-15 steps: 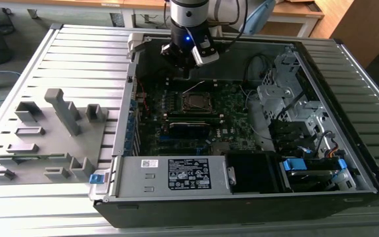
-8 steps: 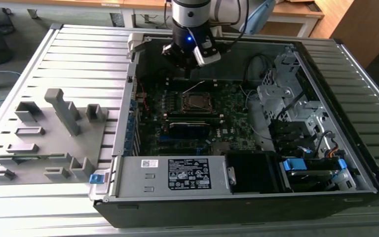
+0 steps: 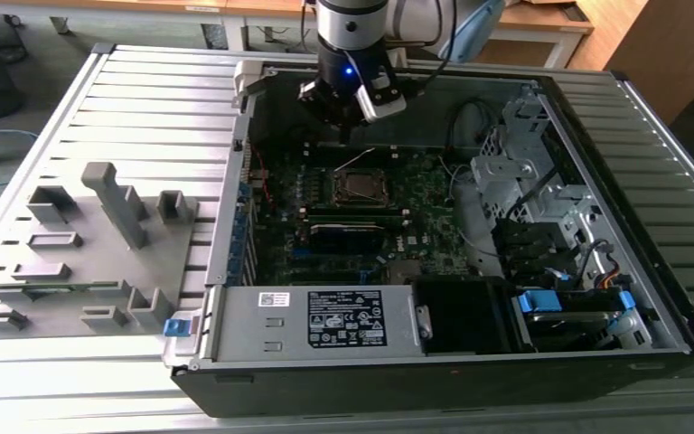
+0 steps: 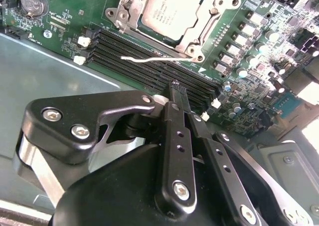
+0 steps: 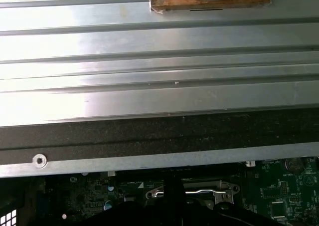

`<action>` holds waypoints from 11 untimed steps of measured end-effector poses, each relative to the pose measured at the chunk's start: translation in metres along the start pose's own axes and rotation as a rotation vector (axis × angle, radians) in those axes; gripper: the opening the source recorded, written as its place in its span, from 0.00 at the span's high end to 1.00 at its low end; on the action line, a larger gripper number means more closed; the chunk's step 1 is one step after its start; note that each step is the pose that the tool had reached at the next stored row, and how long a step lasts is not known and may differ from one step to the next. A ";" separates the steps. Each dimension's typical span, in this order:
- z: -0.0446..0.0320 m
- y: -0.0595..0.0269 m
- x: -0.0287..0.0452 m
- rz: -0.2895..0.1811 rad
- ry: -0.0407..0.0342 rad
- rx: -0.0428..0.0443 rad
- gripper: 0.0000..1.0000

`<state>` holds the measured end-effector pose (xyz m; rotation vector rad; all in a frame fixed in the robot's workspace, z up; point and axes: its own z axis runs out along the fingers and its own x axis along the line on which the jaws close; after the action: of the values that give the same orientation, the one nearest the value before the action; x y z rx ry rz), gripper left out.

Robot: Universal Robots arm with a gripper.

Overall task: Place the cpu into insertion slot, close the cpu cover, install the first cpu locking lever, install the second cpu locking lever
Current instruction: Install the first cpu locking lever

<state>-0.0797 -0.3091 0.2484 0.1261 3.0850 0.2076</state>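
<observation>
The cpu (image 4: pixel 167 11) lies flat in the insertion slot (image 3: pixel 360 187) on the green motherboard, its silver top showing. The cpu cover (image 4: pixel 207 14) is folded down around it as a metal frame. A thin silver locking lever (image 4: pixel 159 60) runs along the socket's edge beside the memory slots, and it also crosses the first wrist view (image 5: pixel 199 191). In the exterior view that lever (image 3: pixel 354 162) angles up from the socket. My gripper (image 4: pixel 179 92) hangs a little above the board just beyond this lever, fingers shut with nothing between them. It appears in the exterior view (image 3: pixel 344 137) too.
Long black memory slots (image 4: pixel 149 69) lie between lever and gripper. The open case has a power supply (image 3: pixel 317 318) at the near side and a drive cage with cables (image 3: pixel 528 199) on the exterior view's right. A grey fixture tray (image 3: pixel 82 262) sits on the slatted table to the left.
</observation>
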 end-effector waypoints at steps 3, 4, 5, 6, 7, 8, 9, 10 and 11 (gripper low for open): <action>0.0001 0.0000 -0.0012 0.000 0.0000 0.0000 0.89; 0.0001 0.0000 -0.0016 0.000 0.0000 0.0000 0.89; 0.0001 0.0000 -0.0020 0.000 0.0000 0.0000 0.89; 0.0001 0.0000 -0.0021 0.000 0.0000 0.0000 0.89; 0.0001 0.0000 -0.0025 0.000 0.0000 0.0000 0.89; 0.0001 0.0000 -0.0027 0.000 0.0000 0.0000 0.89; 0.0002 0.0000 -0.0027 0.000 0.0000 0.0000 0.89; 0.0001 0.0000 -0.0027 0.000 0.0000 0.0000 0.89; 0.0001 0.0000 -0.0027 0.000 0.0000 0.0000 0.89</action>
<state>-0.0770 -0.3093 0.2484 0.1261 3.0851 0.2076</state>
